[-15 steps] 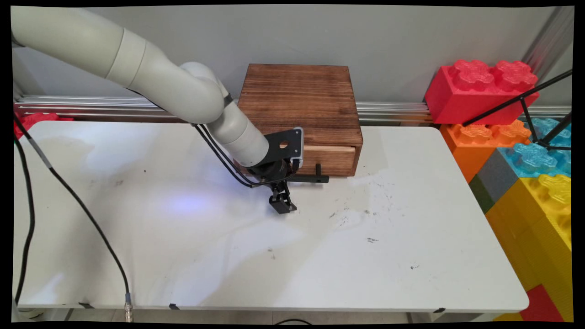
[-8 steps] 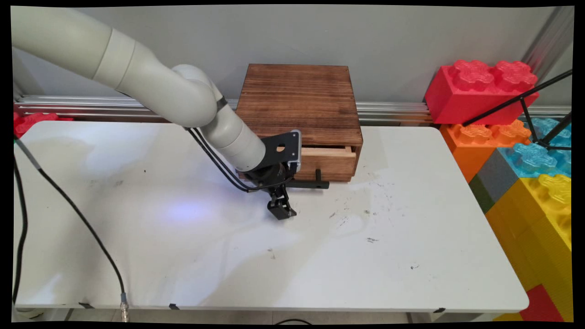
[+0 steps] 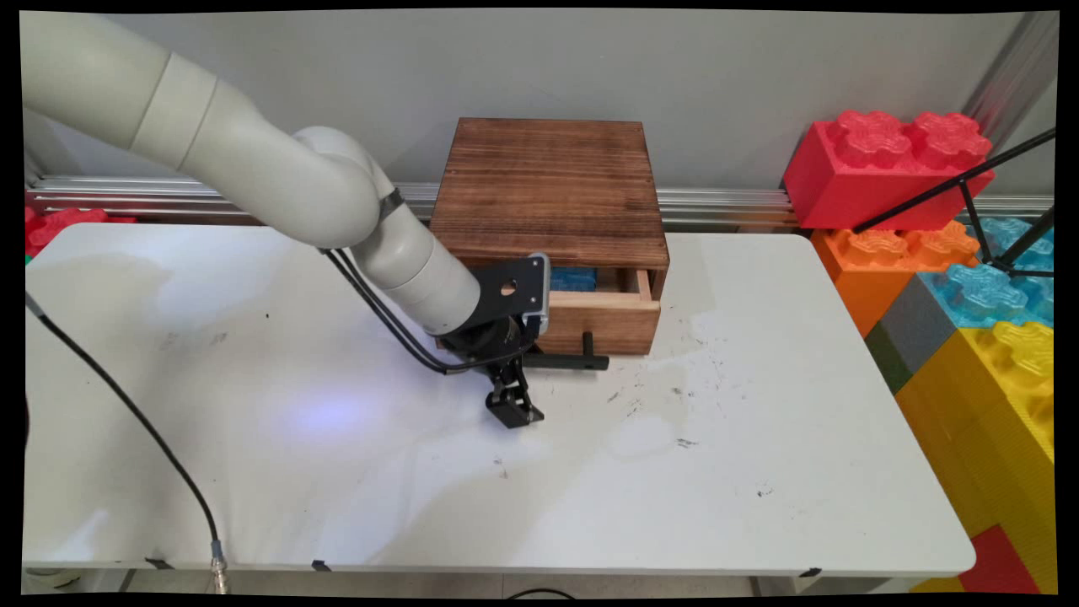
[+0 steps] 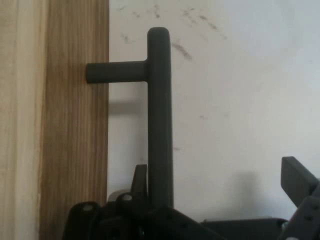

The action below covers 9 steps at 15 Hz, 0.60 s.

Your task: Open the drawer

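Note:
A dark wooden box stands at the table's back edge. Its drawer is pulled partly out, and a blue brick shows inside it. A black bar handle sticks out from the drawer front. My gripper is open at the handle's left end. In the hand view the handle bar runs up beside the wooden drawer front. One finger sits between the front and the bar, touching the bar. The other finger stands far off over the bare table.
The white table stretches toward me from the box. Large toy bricks, red, orange, blue and yellow, are stacked off the table's right side. A black tripod leg crosses them. Black cables hang over the table's left part.
The drawer has slid out toward the table's near side as the gripper drew back with the handle. The blue brick inside has come into sight.

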Tool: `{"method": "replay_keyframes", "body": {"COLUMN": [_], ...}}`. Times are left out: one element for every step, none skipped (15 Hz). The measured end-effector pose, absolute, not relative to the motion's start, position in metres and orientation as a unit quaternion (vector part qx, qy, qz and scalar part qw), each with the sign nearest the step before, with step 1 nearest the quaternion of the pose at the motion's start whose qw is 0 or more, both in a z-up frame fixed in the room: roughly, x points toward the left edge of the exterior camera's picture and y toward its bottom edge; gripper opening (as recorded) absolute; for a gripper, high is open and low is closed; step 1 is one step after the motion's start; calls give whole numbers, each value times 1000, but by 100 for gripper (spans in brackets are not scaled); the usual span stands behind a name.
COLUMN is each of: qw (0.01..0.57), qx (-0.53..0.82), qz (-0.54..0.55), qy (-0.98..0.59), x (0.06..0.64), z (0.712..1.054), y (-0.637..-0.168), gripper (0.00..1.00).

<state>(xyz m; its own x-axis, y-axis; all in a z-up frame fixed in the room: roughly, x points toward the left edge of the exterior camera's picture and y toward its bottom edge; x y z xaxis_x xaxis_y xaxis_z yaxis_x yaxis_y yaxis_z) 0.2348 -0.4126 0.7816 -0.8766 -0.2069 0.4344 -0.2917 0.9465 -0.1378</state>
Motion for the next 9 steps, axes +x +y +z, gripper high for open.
{"method": "replay_keyframes", "body": {"qw": [214,216,218,219,221,223,225,227,229], "qx": [130,132,134,136,136,137,138,139,139], "qz": [98,96,94,92,91,90,89,88,88], "qy": [-963,-963,-962,-962,-961,-961,-960,-960,-959], "x": [234,233,232,231,231,230,230,229,228], "z": [782,783,783,784,784,784,785,785,785], "y": [-409,-403,-397,-393,-390,-385,-381,-377,-374], "gripper": [100,100,100,100,100,100,100,100,100]}}
